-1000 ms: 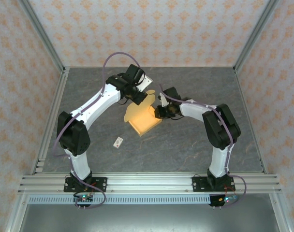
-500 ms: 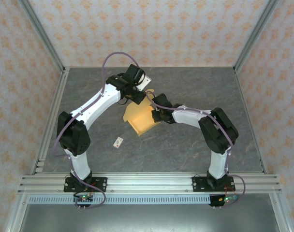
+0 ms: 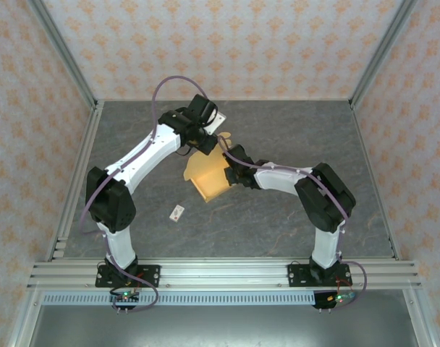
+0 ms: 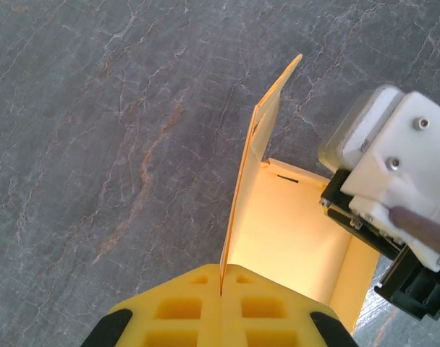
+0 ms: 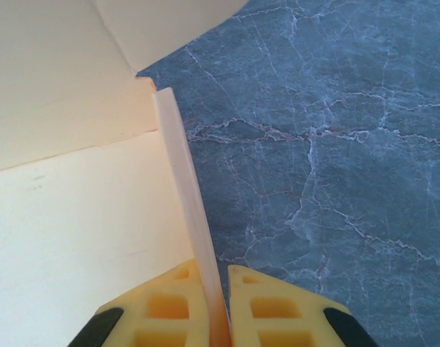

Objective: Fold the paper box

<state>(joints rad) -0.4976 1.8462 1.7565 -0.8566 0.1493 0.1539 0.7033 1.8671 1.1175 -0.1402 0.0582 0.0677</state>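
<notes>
Okay, so you've got the paper box (image 3: 208,179) half formed around the middle of the worktop (image 3: 299,137), a bit nearer the far edge than the near one, right between the two arms. Your left hand (image 4: 221,280) is clamped shut on the tall flap (image 4: 262,159), which stands upright off the box's left side, and the card runs straight into the grip. Your right hand (image 5: 214,293) is pinched closed on the thin top edge of a side wall (image 5: 178,166), with the pale inside of the box on one side of it and bare worktop on the other.

My read is that you're mid-fold, squaring that wall up against the flap. Some tips:

- Pick one hand as the anchor and move only the other. If both pull, thin card like this will probably bow or tear at a slot.
- Swing the moving hand in an arc around the crease instead of dragging it sideways, so the fold lands on the scored line.
- Both grips sit right at the card's edge, so go slow. A quick tug could slip it out.
- I can't tell whether the box base is flat on the worktop. Check that before you press anything down.

The white tag (image 3: 178,212) lies well apart toward the near left corner, so it shouldn't get in your way.
</notes>
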